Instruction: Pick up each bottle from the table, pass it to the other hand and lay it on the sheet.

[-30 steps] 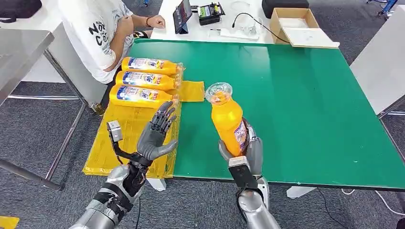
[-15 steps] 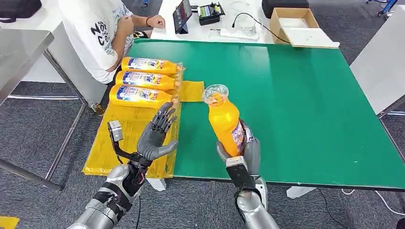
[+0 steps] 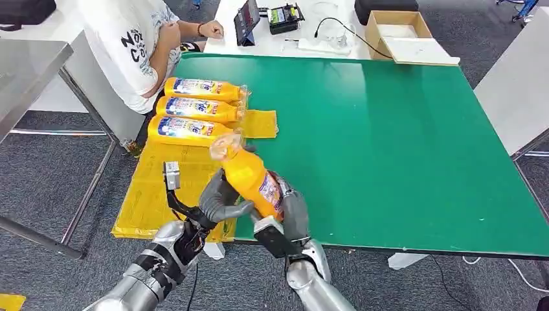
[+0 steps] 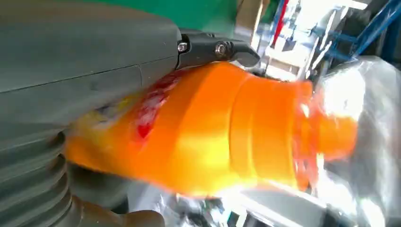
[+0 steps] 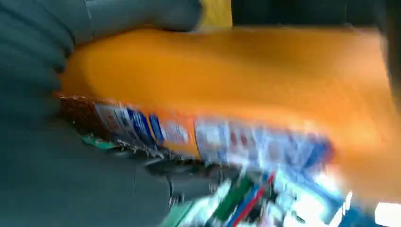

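Gripping the orange bottle (image 3: 249, 178) low on its body, the right robot hand (image 3: 288, 210) holds it tilted above the near edge of the green worktop (image 3: 401, 129). The left robot hand (image 3: 220, 201) has its open fingers against the same bottle. Beyond the bottle, three more bottles (image 3: 194, 107) lie side by side on the yellow sheet (image 3: 162, 188).

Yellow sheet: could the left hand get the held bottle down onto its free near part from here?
Probably yes. The left hand is at the bottle, beside the yellow sheet, whose near part lies bare below the three laid bottles. Only the right hand grips it.
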### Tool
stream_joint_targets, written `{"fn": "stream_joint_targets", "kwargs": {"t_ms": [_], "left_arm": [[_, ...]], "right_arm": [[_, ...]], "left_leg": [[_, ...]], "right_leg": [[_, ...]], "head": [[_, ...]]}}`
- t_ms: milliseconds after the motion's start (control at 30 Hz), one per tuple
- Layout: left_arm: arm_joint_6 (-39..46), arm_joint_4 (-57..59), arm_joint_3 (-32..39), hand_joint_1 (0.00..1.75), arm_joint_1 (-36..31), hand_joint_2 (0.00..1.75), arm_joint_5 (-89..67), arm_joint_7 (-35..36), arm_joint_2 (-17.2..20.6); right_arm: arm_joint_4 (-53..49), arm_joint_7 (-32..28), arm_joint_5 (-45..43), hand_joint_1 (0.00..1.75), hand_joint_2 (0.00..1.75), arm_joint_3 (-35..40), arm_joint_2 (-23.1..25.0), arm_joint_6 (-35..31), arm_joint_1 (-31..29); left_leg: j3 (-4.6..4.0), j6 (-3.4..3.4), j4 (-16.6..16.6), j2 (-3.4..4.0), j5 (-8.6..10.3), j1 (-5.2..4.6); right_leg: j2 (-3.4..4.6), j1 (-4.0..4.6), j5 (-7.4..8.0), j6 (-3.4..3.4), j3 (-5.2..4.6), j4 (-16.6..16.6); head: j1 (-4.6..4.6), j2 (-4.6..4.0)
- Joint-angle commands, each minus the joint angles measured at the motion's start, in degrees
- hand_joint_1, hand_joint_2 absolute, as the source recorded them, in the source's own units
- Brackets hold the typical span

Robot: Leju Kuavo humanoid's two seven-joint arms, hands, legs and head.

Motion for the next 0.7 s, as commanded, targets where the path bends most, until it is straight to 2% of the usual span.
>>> {"fn": "stream_joint_targets", "kwargs": {"t_ms": [33, 100, 133, 467, 600, 633, 667, 700], "left_arm": [[-1.2, 10.0, -7.6, 0.0, -4.9, 1.75, 1.0, -1.3, 0.9], [-1.4, 10.1, -7.7, 0.0, -5.0, 1.75, 1.3, -1.3, 0.9], [-1.5, 10.2, -7.8, 0.0, -5.1, 1.75, 1.4, -1.2, 0.9], [-0.2, 11.1, -9.8, 0.0, -6.3, 1.75, 1.6, -1.7, 1.1], [0.8, 11.6, -9.9, 0.0, -6.6, 1.75, 1.4, -1.9, 1.0], [1.1, 11.5, -9.8, 0.16, -6.6, 1.75, 1.4, -2.1, 0.9], [1.5, 11.4, -9.6, 0.86, -6.5, 1.75, 1.4, -2.2, 0.8], [1.7, 11.2, -9.4, 1.75, -6.4, 1.75, 1.7, -2.2, 0.6]], "right_arm": [[16.9, 0.9, -1.9, 1.75, 1.75, 9.5, 2.6, -0.8, -5.4], [17.2, 0.8, -2.2, 1.75, 1.75, 9.4, 2.6, -0.6, -5.8], [17.4, 0.8, -2.3, 1.75, 1.75, 9.4, 2.6, -0.5, -5.9], [18.2, 2.0, -3.4, 1.75, 1.75, 11.0, 2.6, -0.8, -6.9], [18.2, 1.9, -4.0, 1.75, 1.75, 10.4, 2.6, -1.3, -7.3], [18.3, 1.9, -4.0, 1.75, 1.75, 10.3, 2.6, -1.5, -7.4], [18.4, 1.9, -3.9, 1.75, 1.75, 10.1, 2.6, -1.7, -7.4], [18.4, 1.9, -3.8, 1.75, 1.75, 9.8, 2.6, -2.0, -7.4]], "left_leg": [[0.39, 0.11, -0.1, 0.13, -0.1, 0.0], [0.14, 0.07, 0.0, 0.01, -0.03, 0.0], [0.41, 0.16, -0.1, 0.08, -0.1, 0.01], [0.11, 0.07, 0.0, 0.0, -0.02, -0.01], [0.43, 0.17, -0.1, 0.05, -0.11, 0.0], [0.21, 0.11, 0.0, 0.02, -0.06, -0.01], [0.13, 0.08, 0.0, -0.01, -0.03, -0.01], [0.29, 0.13, -0.1, 0.03, -0.06, -0.01]], "right_leg": [[-0.02, 0.05, -0.08, -0.14, 0.36, -0.1], [-0.08, 0.04, -0.04, -0.08, 0.13, 0.0], [-0.1, 0.08, -0.09, -0.16, 0.41, -0.1], [-0.09, 0.02, -0.05, -0.08, 0.09, 0.0], [-0.15, 0.08, -0.13, -0.19, 0.43, -0.1], [-0.11, 0.05, -0.07, -0.11, 0.2, 0.0], [-0.1, 0.03, -0.05, -0.08, 0.13, 0.0], [-0.12, 0.05, -0.08, -0.14, 0.29, -0.1]], "head": [[-0.02, 0.0], [0.02, 0.0], [-0.02, 0.0], [-0.02, 0.0], [-0.02, 0.0], [-0.02, 0.0], [-0.02, 0.0], [-0.02, 0.0]]}}
